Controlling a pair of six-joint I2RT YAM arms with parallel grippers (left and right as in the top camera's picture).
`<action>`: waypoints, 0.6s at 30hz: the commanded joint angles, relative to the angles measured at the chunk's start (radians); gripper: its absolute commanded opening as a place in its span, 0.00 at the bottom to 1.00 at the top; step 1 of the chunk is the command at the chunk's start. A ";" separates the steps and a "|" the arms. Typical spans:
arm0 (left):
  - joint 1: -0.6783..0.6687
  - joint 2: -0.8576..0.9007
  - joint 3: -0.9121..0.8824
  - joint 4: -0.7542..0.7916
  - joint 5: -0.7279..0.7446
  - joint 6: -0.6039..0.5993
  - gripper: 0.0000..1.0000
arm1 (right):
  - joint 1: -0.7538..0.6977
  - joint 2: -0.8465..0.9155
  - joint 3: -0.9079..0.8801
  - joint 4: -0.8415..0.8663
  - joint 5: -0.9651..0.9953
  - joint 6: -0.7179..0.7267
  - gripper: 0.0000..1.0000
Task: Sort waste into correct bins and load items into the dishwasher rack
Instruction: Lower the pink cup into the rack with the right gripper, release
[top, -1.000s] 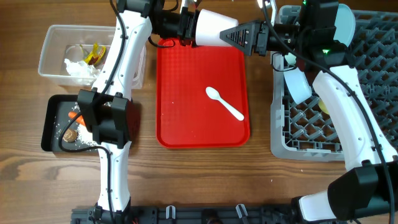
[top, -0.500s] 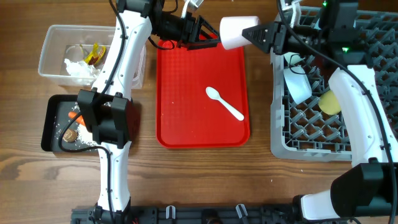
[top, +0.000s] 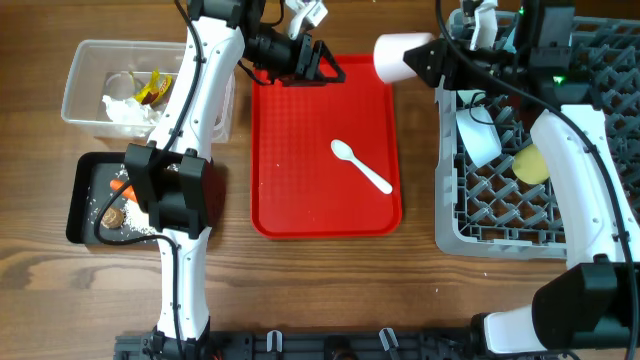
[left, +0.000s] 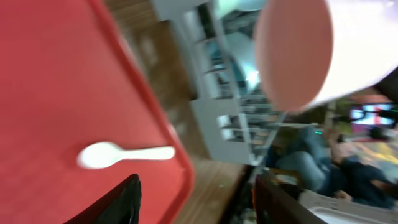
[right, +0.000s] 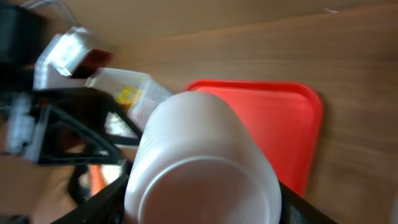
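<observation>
Holding the pink cup (top: 395, 55) clamped in the right gripper (top: 420, 58) at the red tray's (top: 320, 190) far corner, just beside the dishwasher rack (top: 446, 215), you should turn it mouth-down over free pegs; your left gripper (top: 333, 66) hangs open, empty.

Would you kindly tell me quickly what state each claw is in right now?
Left claw: open, empty.
Right claw: closed on the pink cup.

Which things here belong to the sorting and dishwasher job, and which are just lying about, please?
Job: pink cup, spoon, yellow cup, bowl, rack, clear tub, black tray, wrappers, tissue, carrot.
Lying about: red tray.
</observation>
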 joint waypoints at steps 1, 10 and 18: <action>-0.006 -0.002 0.004 -0.007 -0.178 0.005 0.61 | -0.006 -0.114 0.006 -0.071 0.260 -0.016 0.60; -0.006 -0.002 0.004 -0.003 -0.214 0.006 0.64 | -0.311 -0.295 0.006 -0.328 0.388 -0.016 0.57; -0.006 -0.002 0.004 0.015 -0.214 0.006 0.67 | -0.441 -0.289 0.006 -0.528 0.702 0.050 0.58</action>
